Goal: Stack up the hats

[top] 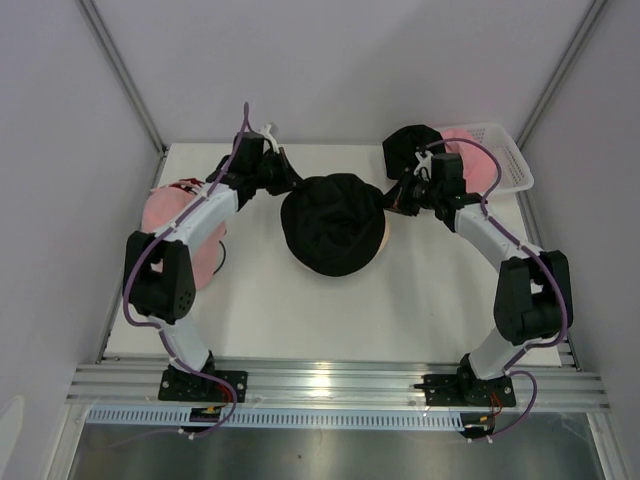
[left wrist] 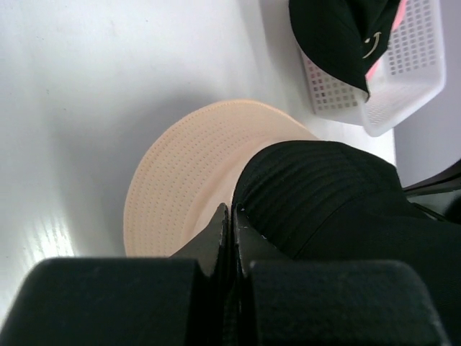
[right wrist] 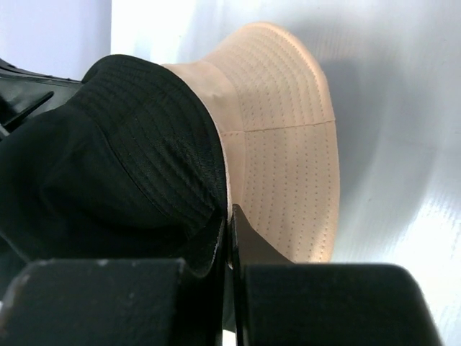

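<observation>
Left arm (top: 205, 222) and right arm (top: 485, 232) reach forward and inward — left pincer (left wrist: 229, 216), right pincer (right wrist: 229, 220) closed tight, each apparently nipping the black hat (top: 335, 225) at its brim.

No legible text; small white curved logo (left wrist: 371, 45) on black hat (left wrist: 335, 36) in basket (left wrist: 414, 68).

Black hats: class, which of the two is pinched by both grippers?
The black bucket hat at mid-table, over the tan hat, its brim pinched by left gripper and right gripper. The logo hat lies over the basket.
</observation>
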